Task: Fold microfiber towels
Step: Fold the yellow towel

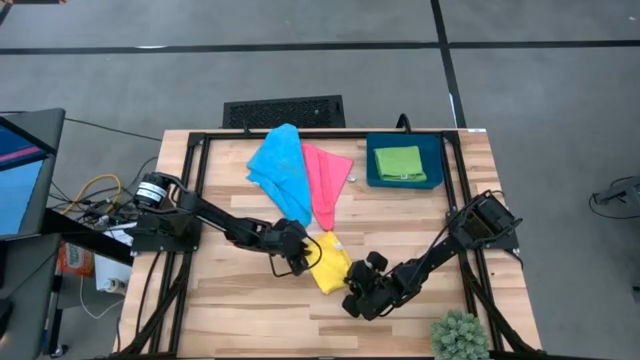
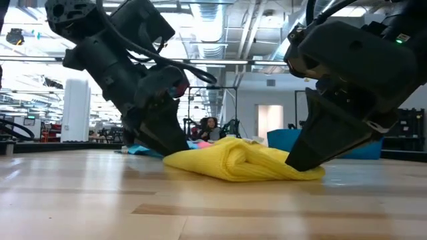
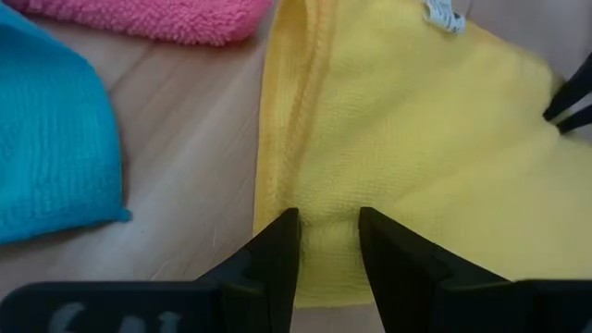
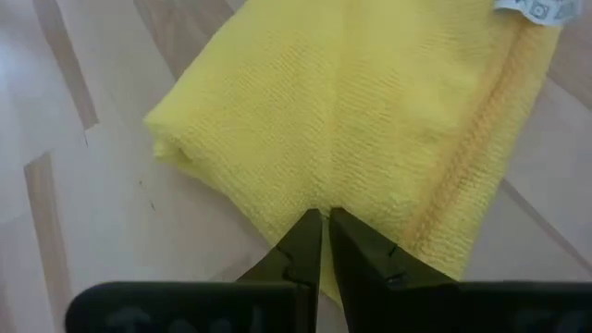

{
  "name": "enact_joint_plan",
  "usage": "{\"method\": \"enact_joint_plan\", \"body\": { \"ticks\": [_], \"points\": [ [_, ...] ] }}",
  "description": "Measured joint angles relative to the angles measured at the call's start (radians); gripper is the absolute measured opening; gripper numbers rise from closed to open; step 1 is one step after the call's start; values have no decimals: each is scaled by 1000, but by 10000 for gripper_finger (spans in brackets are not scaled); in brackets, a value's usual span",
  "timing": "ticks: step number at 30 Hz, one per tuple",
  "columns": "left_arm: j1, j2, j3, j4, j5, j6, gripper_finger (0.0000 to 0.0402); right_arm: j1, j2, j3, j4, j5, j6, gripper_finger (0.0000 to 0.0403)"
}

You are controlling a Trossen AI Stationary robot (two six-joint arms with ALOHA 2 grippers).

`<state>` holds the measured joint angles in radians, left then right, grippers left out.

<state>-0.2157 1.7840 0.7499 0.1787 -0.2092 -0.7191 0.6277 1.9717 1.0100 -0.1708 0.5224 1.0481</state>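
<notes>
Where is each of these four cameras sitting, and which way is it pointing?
High view: overhead, looking straight down; both dark arms over the wooden table.
Low view: at tabletop height, looking level across; both arms come down onto the soft yellow microfiber towel.
Left wrist view: on the left arm; left pincer grips yellow cloth.
Right wrist view: right pincer pinches it.
All four share that towel.

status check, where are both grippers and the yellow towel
Left gripper and right gripper both pinching yellow towel, opposite edges. Towel bunched on table. Nothing in the way.
</notes>
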Motion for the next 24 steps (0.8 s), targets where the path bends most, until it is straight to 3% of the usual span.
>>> {"method": "enact_joint_plan", "body": {
  "ticks": [5, 9, 12, 16, 19, 24],
  "points": [
    [0, -8, -8, 26, 22, -23, 112, 0, -26, -2, -12, -6, -1, 56],
    [-1, -14, 10, 72, 73, -137, 112, -1, -122, -8, -103, -12, 43, 56],
    [-8, -28, 39, 85, 95, -184, 112, 1, -227, -3, -237, -26, 219, 56],
    [-9, -59, 73, 84, 97, -218, 112, 0, -321, -5, -431, -190, 508, 64],
    [6, -90, 101, 93, 91, -213, 112, 18, -346, -3, -433, -249, 654, 96],
    [64, -78, 126, 107, 132, -129, 112, 47, -295, -2, -341, -226, 817, 192]
  ]
}}
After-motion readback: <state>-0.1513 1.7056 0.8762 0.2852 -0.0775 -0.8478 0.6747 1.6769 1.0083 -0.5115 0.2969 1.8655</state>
